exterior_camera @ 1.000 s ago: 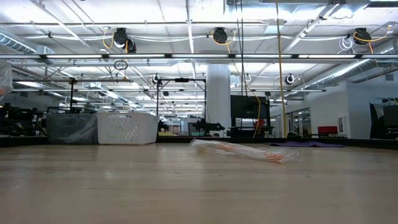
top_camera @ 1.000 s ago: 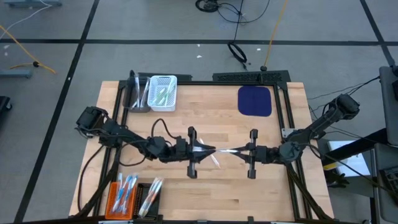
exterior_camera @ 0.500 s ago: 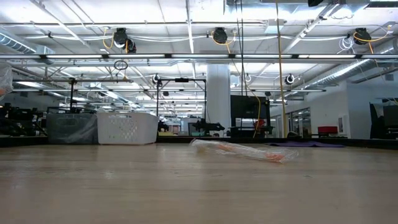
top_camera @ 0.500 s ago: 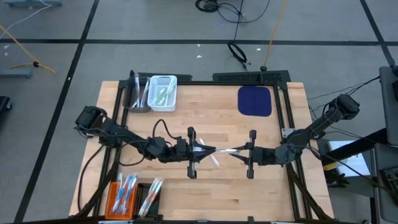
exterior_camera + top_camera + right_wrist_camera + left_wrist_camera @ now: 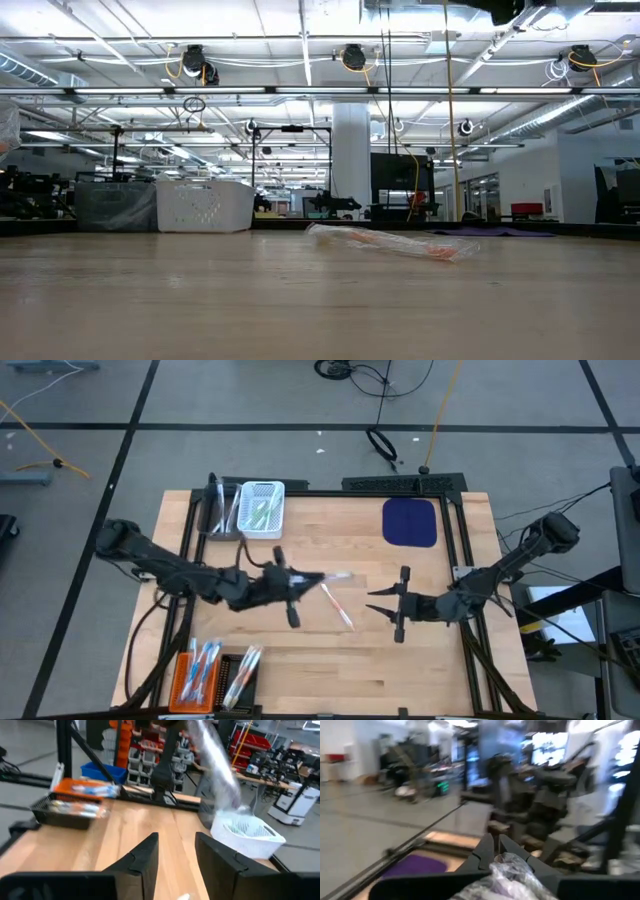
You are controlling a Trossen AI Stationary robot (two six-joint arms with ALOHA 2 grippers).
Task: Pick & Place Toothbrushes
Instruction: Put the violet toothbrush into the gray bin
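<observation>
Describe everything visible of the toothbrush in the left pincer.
The toothbrush is a thin pale stick sealed in a crinkly clear wrapper. It sticks out level from the shut left pincer, pointing toward the right arm, lifted off the wooden table near its middle. Only the pincer touches it. Handle colour is too faint to tell.

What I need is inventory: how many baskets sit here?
4: white mesh basket and dark grey basket side by side at the high view's top left; orange basket and black basket together at bottom left.
</observation>
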